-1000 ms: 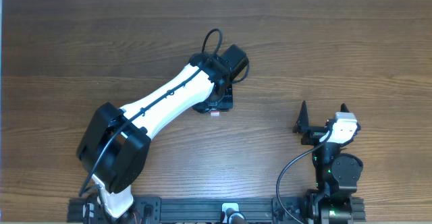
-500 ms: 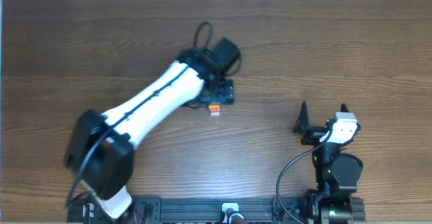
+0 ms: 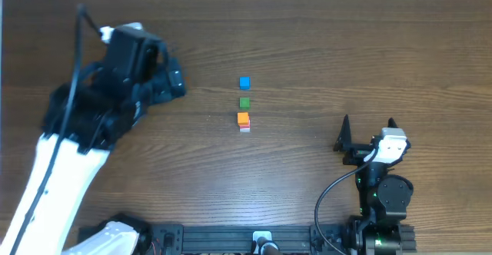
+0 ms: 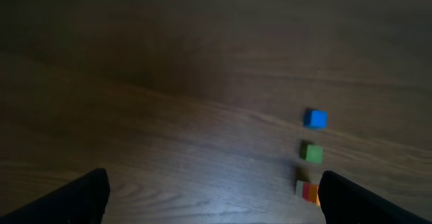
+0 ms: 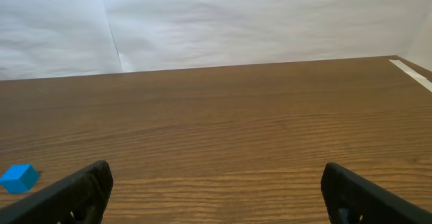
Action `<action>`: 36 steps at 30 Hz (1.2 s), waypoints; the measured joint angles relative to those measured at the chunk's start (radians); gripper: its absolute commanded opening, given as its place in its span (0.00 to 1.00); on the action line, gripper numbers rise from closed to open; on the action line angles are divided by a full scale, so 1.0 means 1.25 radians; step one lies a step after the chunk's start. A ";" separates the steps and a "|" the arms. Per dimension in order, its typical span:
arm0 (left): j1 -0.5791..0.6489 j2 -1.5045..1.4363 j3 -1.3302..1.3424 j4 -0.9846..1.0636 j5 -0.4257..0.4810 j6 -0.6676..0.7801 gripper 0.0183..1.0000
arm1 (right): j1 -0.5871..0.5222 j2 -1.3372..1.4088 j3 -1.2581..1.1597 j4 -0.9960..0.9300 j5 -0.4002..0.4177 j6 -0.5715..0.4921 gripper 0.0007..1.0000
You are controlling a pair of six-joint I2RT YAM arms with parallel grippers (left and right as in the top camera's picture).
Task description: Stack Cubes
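Left gripper (image 4: pixel 212 183) gapes empty (right gripper (image 3: pixel 368 124) likewise) — at its 3 o'clock, blue cube (image 3: pixel 244 82), green cube (image 3: pixel 244 102) and orange cube (image 3: pixel 243 118) line up 12 to 6 on the table (image 3: pixel 346 40).

- Table (image 3: pixel 346 40): brown wood, visible grain, soft sheen.
- Blue cube (image 3: pixel 244 82), green cube (image 3: pixel 244 102) at its six o'clock, orange cube (image 3: pixel 243 118): smooth, matt, plastic-looking.
- Left arm (image 3: pixel 50 170) shell: smooth white plastic.
- Backdrop (image 5: pixel 236 21): white, wrinkled, paper-like.

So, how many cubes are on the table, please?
5, in a line mid-table: blue cube, green cube, then orange cube atop a red cube atop a pale cube.
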 measured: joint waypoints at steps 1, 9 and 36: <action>0.000 -0.018 0.000 -0.001 -0.002 0.006 1.00 | 0.000 0.000 0.000 0.000 0.000 0.000 0.99; 0.000 -0.067 0.000 -0.038 -0.018 0.137 1.00 | 0.000 0.000 0.000 0.000 0.000 0.000 0.99; 0.285 -0.774 -0.635 0.465 0.377 0.448 1.00 | 0.000 0.000 0.000 0.000 0.000 0.001 0.99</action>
